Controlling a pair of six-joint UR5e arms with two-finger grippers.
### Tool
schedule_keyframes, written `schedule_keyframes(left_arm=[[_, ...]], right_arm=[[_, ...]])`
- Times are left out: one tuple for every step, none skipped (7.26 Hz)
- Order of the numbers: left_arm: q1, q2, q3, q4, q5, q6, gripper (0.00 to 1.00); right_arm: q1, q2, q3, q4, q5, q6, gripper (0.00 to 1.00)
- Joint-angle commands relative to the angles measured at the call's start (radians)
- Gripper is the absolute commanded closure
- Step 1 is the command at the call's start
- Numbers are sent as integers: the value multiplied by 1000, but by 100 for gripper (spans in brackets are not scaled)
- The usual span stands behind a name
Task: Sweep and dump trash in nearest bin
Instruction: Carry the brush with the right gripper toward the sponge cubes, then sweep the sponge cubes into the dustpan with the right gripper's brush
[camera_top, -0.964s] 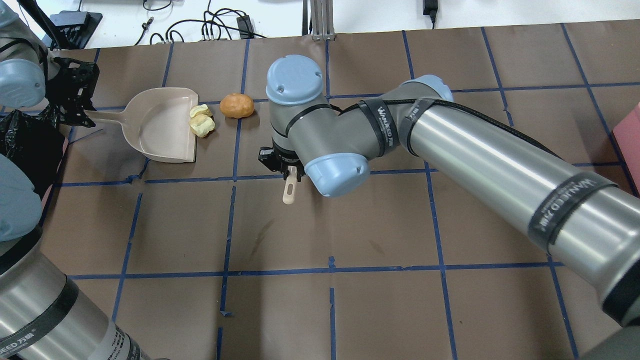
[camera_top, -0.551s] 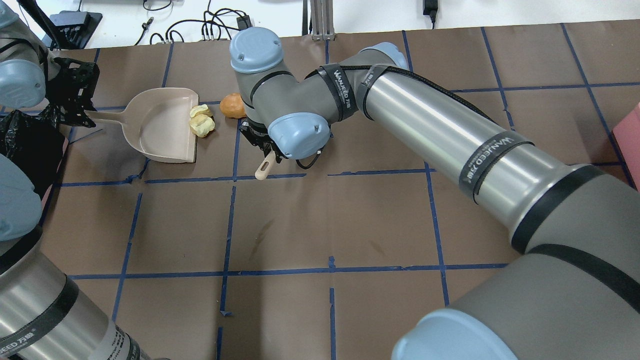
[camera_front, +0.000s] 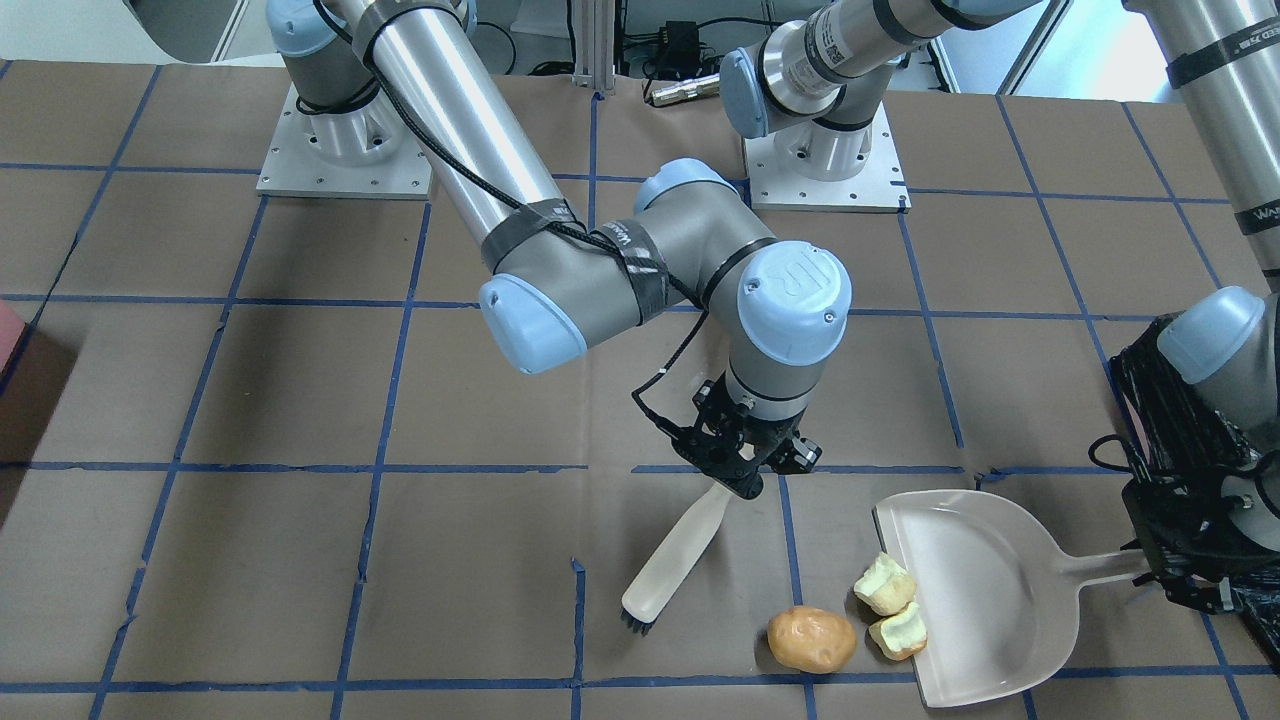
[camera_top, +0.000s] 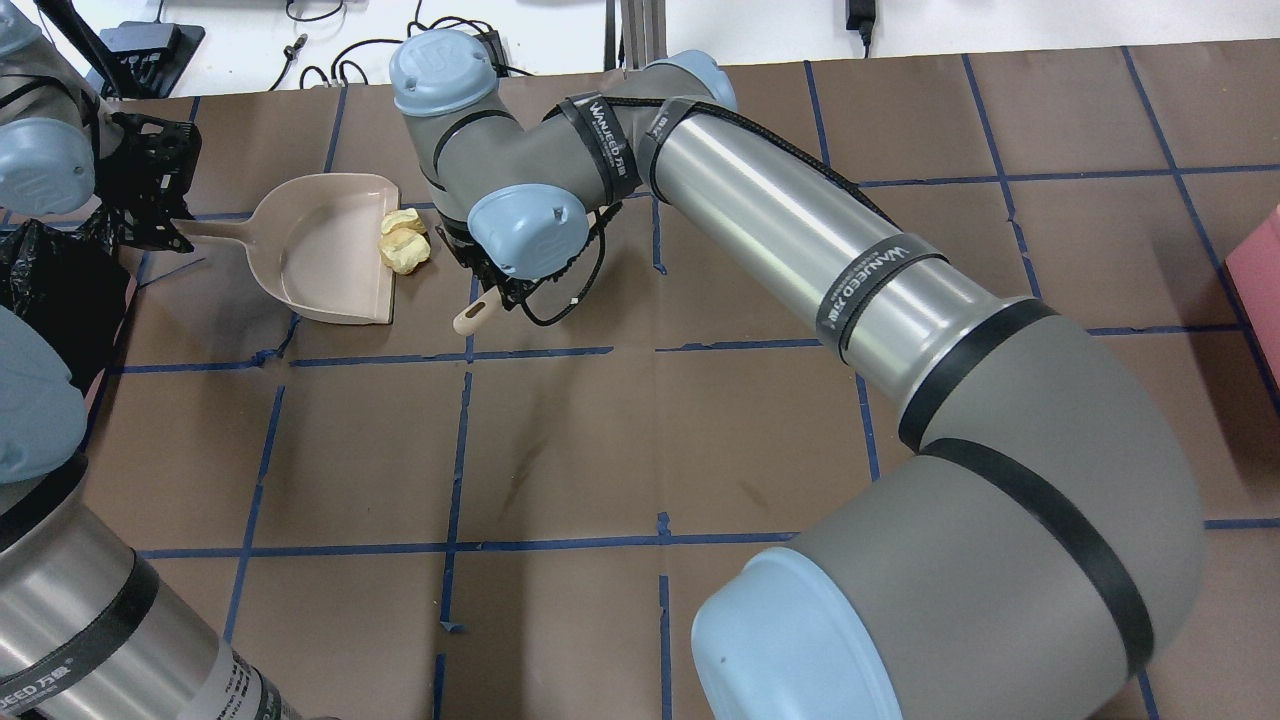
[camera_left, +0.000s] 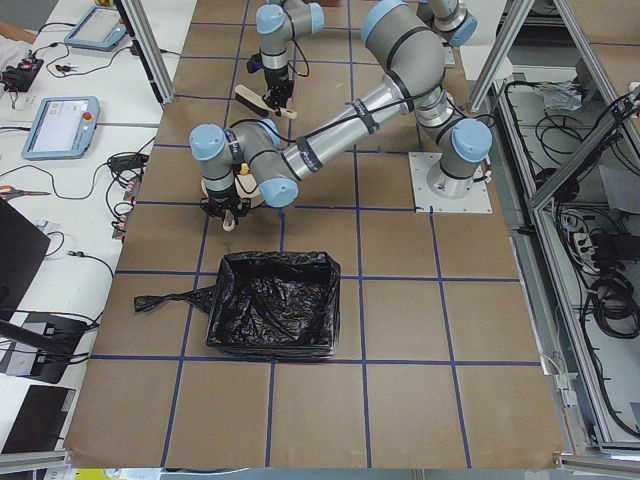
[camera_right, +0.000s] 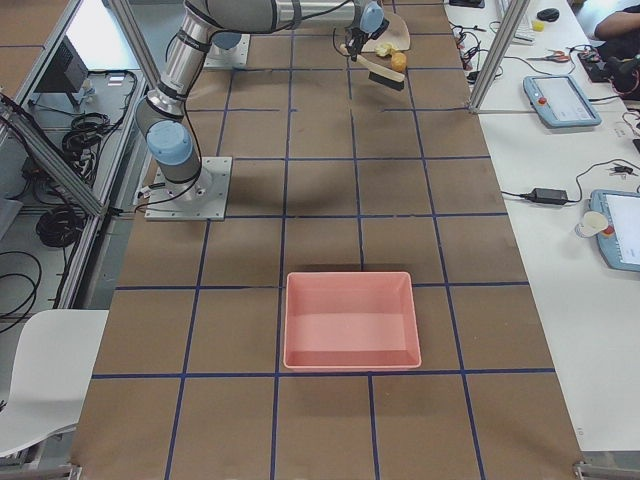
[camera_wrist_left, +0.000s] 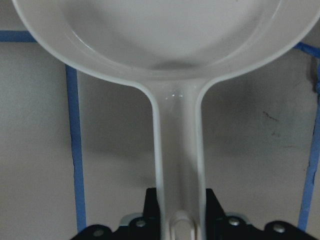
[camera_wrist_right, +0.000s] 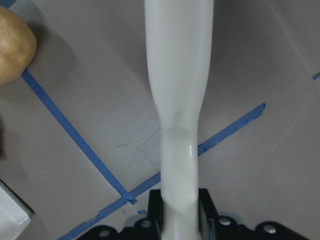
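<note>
Right claw (camera_front: 745, 470) clamped on brush (camera_front: 675, 555) handle, bristles angled down toward desk (camera_front: 300, 550). Just past bristles, potato (camera_front: 811, 638); beyond, two pale chunks (camera_front: 886, 585) at lip of dustpan (camera_front: 985, 600) gripped by left claw (camera_front: 1160, 570), black-lined bin (camera_left: 272, 350) behind that claw. Risk: glancing stroke rolling potato wide of pan.

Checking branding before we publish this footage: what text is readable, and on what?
"WANEED" on the right arm's forearm strap.
"WANEED" on the right arm's wrist strap.
"EED", cut off, on the left arm's strap.
Left arm's white sticker: too small to read.
</note>
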Motion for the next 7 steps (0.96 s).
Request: schedule_keyframes(left_arm=[[-1, 0, 0, 3, 0, -5, 95], [-1, 0, 0, 2, 0, -5, 95], [-1, 0, 0, 0, 0, -8, 95], [-1, 0, 0, -3, 0, -23, 95], [-1, 0, 0, -3, 0, -24, 95], [-1, 0, 0, -3, 0, -24, 95], [-1, 0, 0, -4, 0, -40, 95]], right_arm=[[12, 67, -102, 37, 0, 63, 97], [11, 79, -113, 38, 6, 61, 97], [11, 110, -148, 38, 8, 46, 97], [11, 157, -210, 38, 28, 25, 97], [12, 191, -249, 41, 36, -12, 97], [12, 193, -251, 41, 74, -87, 97], [12, 193, -251, 42, 112, -188, 97]])
